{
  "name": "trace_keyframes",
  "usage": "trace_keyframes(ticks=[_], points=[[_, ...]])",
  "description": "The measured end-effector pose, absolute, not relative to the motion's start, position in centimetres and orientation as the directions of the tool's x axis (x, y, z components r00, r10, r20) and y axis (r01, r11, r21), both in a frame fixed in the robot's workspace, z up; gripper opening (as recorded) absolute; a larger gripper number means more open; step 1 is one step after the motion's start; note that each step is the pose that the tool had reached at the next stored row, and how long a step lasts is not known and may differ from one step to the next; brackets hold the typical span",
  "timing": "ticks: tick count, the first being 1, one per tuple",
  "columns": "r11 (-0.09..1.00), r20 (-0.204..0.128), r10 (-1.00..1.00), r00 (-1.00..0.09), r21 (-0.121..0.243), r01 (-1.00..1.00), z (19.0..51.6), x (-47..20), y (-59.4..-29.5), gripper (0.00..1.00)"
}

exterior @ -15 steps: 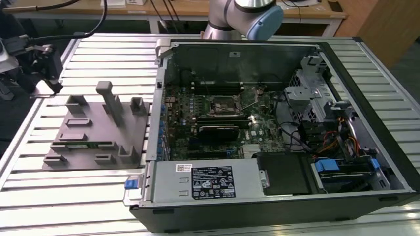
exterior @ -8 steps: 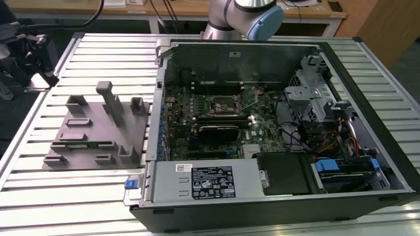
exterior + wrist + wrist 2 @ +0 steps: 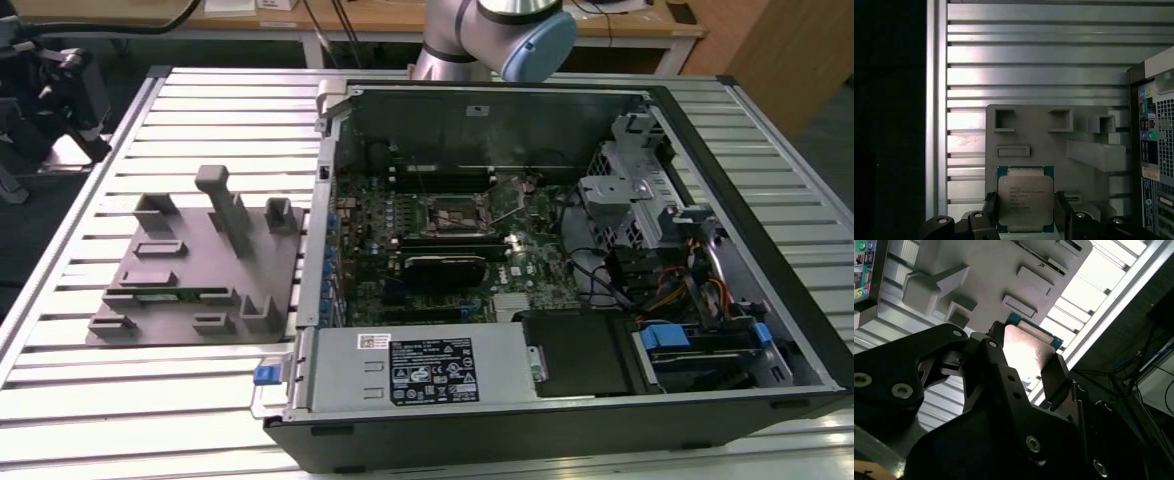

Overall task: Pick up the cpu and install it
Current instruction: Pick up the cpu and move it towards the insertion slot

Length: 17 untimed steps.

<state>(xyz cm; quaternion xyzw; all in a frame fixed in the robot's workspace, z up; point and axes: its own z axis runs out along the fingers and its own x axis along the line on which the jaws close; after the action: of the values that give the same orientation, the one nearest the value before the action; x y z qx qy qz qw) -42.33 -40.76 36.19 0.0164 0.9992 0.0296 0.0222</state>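
Note:
The cpu (image 3: 1025, 201), a flat square chip with a pale metal lid and a green rim, sits between my gripper's (image 3: 1026, 207) two black fingers, which press on two opposite edges. In the second wrist view the cpu (image 3: 1026, 357) shows its pale lid in the gripper (image 3: 1026, 351), with a green corner sticking out past the fingers (image 3: 1056, 375). It hangs above the grey fixture tray (image 3: 1054, 145) on the slatted table. The open computer case (image 3: 534, 260) lies on its side, with the empty processor socket (image 3: 454, 212) in the middle of the motherboard.
The grey fixture tray (image 3: 187, 270) at the exterior view's left has upright posts and a narrow green circuit strip (image 3: 167, 294). The arm's base (image 3: 494, 30) stands behind the case. Cables lie in the right part of the case. The case's rear panel (image 3: 1154, 150) stands beside the tray.

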Motion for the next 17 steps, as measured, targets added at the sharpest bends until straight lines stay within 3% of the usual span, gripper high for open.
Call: trace_keyframes(ticks=[17], points=[[0.998,-0.055,0.034,-0.998,0.06,0.031,39.6,-42.3,-40.7,0.54]])
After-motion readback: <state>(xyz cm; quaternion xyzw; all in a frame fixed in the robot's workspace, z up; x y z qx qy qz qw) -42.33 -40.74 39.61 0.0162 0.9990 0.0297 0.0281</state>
